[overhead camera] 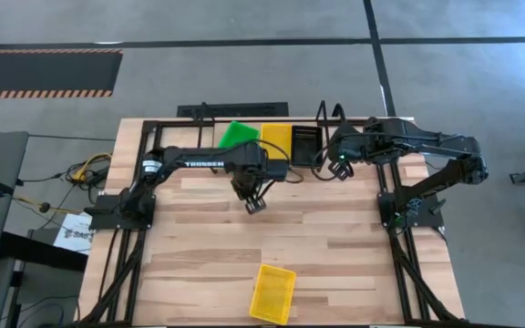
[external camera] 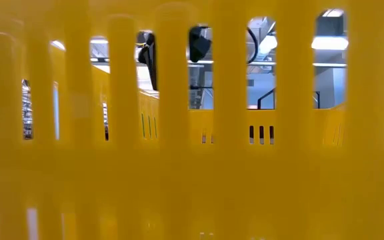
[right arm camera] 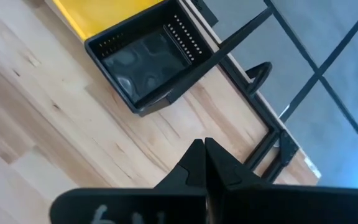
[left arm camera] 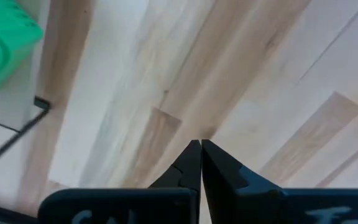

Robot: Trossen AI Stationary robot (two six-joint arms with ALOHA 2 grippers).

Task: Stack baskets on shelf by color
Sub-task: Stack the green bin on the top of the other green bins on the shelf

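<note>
Yellow plastic mesh fills the low view, where a yellow basket (external camera: 192,167) is seen pressed close to the camera; from above, this same basket (overhead camera: 272,293) is found lying alone near the front edge of the wooden tabletop (overhead camera: 335,246), well apart from the others. Along the far edge, a green basket (overhead camera: 237,135), tilted, a second yellow basket (overhead camera: 276,141) and a black basket (overhead camera: 304,144) are ranged side by side at the black wire shelf (overhead camera: 235,110). The left claw (overhead camera: 256,206) is held above bare wood in front of these baskets, its fingers (left arm camera: 191,165) shut together with nothing between them. The right claw (overhead camera: 341,169) is placed just beside the black basket (right arm camera: 145,59), fingers (right arm camera: 194,163) likewise closed and empty
</note>
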